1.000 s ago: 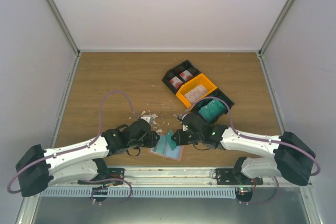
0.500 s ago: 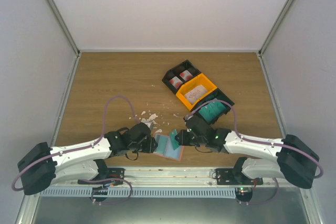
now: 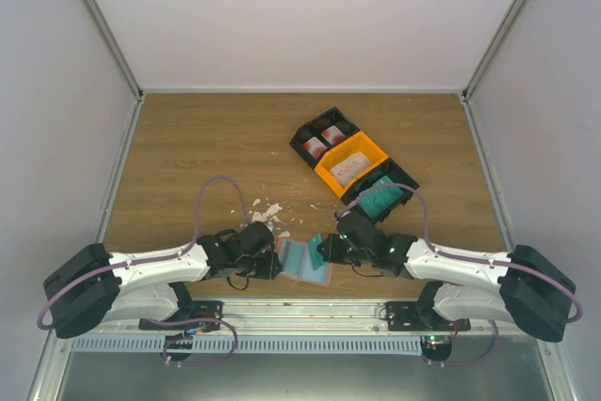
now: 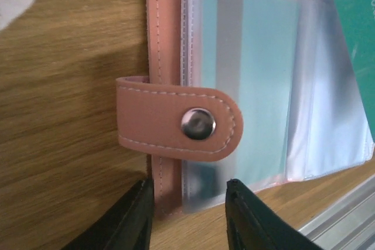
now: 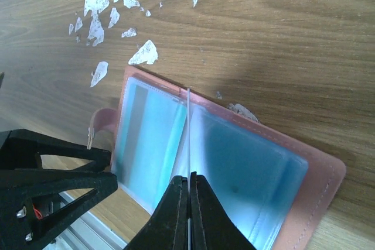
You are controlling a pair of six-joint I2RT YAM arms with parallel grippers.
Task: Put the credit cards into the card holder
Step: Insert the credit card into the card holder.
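Now you're mid-insertion: your right hand (image 5: 188,183) is clamped on a teal card (image 5: 188,139) held edge-on over the open card holder (image 5: 323,178), your left hand (image 4: 187,196) standing apart astride the holder's edge; next, ease the card into a sleeve (image 5: 246,168).

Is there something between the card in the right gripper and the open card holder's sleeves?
Nothing visible does. The teal card, pinched in the right gripper, stands edge-on over the card holder's middle fold. The snap strap lies folded over the outer edge of the page by the left gripper.
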